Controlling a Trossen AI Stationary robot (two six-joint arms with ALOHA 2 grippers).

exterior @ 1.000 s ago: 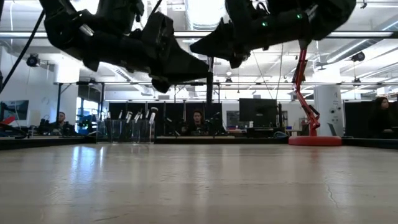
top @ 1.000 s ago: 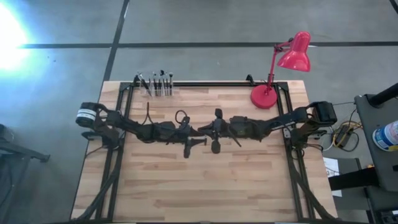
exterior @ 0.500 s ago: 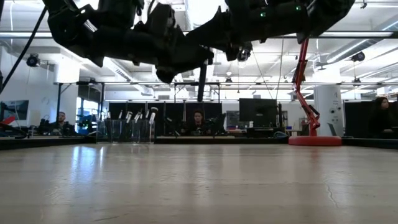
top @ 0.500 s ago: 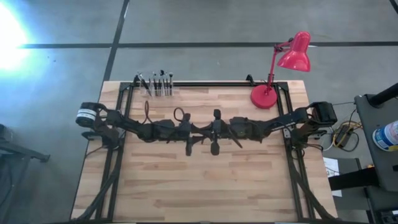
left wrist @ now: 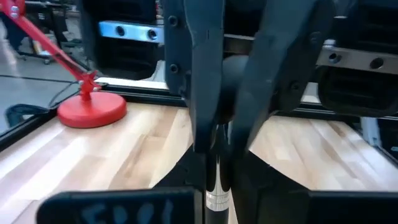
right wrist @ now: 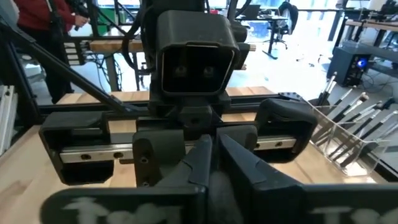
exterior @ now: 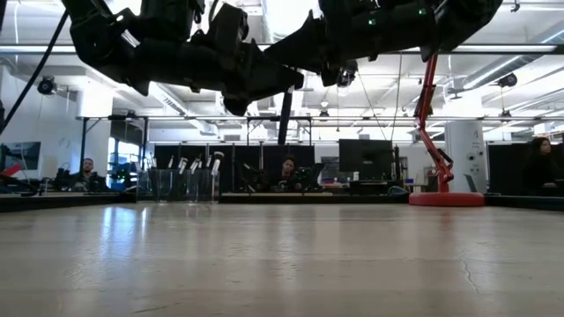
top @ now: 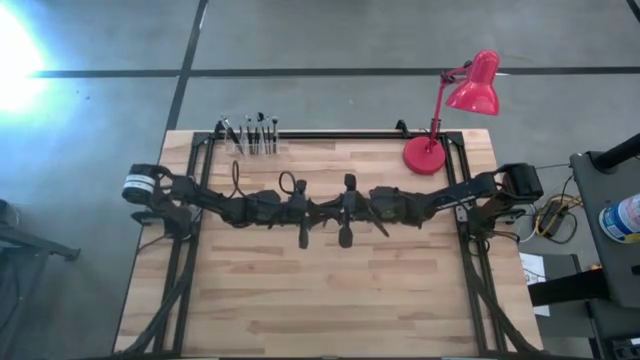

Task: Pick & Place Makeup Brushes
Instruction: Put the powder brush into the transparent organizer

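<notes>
One makeup brush [exterior: 285, 114] hangs upright, high over the table's middle, where both grippers meet. In the left wrist view its dark handle and silvery ferrule [left wrist: 216, 200] show between the fingers. My left gripper [top: 320, 212] reaches in from the left and my right gripper [top: 332, 210] from the right. Both are shut on the brush. The other brushes stand bristles up in a clear holder [top: 250, 140] at the far edge, left of centre [exterior: 181, 180]. My left gripper [left wrist: 219, 152] pinches the brush between its two fingers, coming level from the table's left. The ferrule shows in the narrow gap between them; the contact spot itself is hidden by the fingers. My right gripper [right wrist: 212, 142] pinches the brush's upper end, by the ferrule and bristles, between its fingertips [left wrist: 208, 124], level from the table's right. The brush hangs upright below the fingers, lifted clear of the table.
A red desk lamp stands with its base [top: 425, 155] at the far right corner. A black frame [top: 330, 134] borders the far edge and sides. The wooden tabletop [top: 330, 300] lies bare toward the near edge. People sit in the room behind [exterior: 286, 167].
The left gripper's near finger has drawn in and the gripper has shut on the brush. The right gripper has risen slightly, carrying the hanging brush with it. The left gripper has edged toward the right one and risen a little.
</notes>
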